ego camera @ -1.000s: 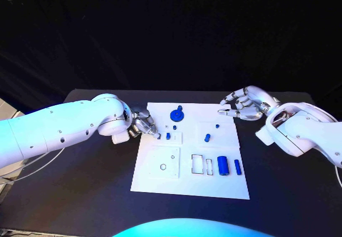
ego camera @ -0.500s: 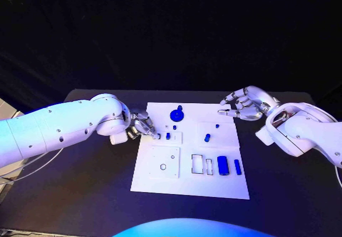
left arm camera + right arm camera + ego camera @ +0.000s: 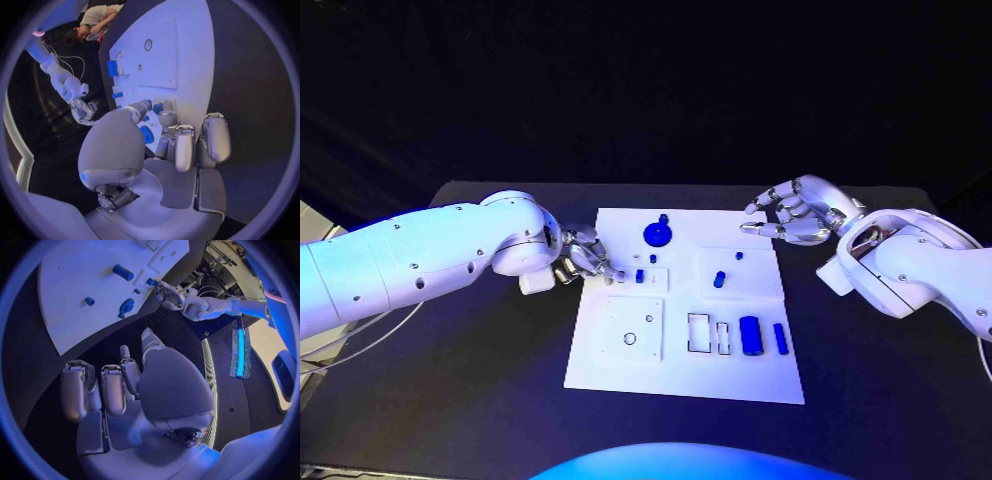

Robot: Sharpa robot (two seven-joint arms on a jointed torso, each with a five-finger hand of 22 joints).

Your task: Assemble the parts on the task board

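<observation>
nearest me on the white task board (image 3: 687, 375), a fat blue cylinder (image 3: 750, 335) and a slim blue bar (image 3: 780, 338) lie beside two open slots, so they look parked for later. my left hand (image 3: 584, 254) sits at the board's left edge, fingers curled by a small blue peg (image 3: 639, 275); can't tell if it's pinching anything. a blue round piece (image 3: 655, 234) waits at the far end. my right hand (image 3: 790, 215) hovers off the far right corner, fingers loosely bent, holding nothing.
</observation>
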